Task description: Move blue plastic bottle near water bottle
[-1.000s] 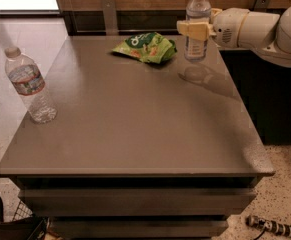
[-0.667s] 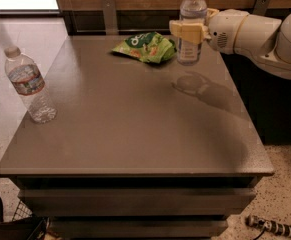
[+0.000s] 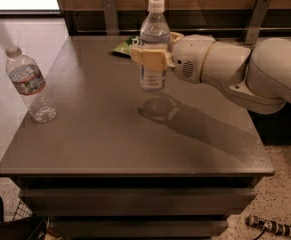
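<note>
My gripper (image 3: 149,58) is shut on the blue plastic bottle (image 3: 153,36), a slim bluish clear bottle with a white cap and tall pale label. I hold it upright, lifted off the grey table (image 3: 105,134), above the table's middle. Its shadow lies on the tabletop just below. The water bottle (image 3: 30,84), clear and ribbed with a red, white and blue label band, stands upright near the table's left edge, well to the left of the held bottle.
A green snack bag (image 3: 126,45) lies at the back of the table, mostly hidden behind the held bottle. My white arm (image 3: 245,71) reaches in from the right. A wooden wall with metal brackets runs behind the table.
My gripper has carried the blue plastic bottle leftward and forward, from the back right of the table toward its middle. The water bottle has not moved.
</note>
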Robot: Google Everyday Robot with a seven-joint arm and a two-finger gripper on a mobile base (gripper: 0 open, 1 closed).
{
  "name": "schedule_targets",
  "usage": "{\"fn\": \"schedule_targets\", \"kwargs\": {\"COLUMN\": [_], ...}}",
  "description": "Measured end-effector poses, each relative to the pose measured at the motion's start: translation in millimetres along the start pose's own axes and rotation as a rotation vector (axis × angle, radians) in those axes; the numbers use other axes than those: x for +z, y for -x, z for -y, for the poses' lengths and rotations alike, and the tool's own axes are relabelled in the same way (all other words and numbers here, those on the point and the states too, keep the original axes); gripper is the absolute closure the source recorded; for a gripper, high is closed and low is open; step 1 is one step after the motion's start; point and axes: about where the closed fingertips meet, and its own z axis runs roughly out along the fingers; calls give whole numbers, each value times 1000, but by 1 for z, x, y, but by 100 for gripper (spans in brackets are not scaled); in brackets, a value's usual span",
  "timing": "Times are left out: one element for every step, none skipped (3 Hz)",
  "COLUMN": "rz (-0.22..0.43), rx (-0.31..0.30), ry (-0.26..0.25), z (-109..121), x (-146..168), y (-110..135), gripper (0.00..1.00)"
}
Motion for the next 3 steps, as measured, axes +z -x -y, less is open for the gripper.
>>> {"fn": "schedule_targets", "kwargs": {"rz": [-3,-1,32], "rx": [31,22,-16], "ry": [103,214,338], "z": [-55,-96,-126], "x": [23,53,85], "y": [-4,-8,-13], "gripper": [100,100,100]}}
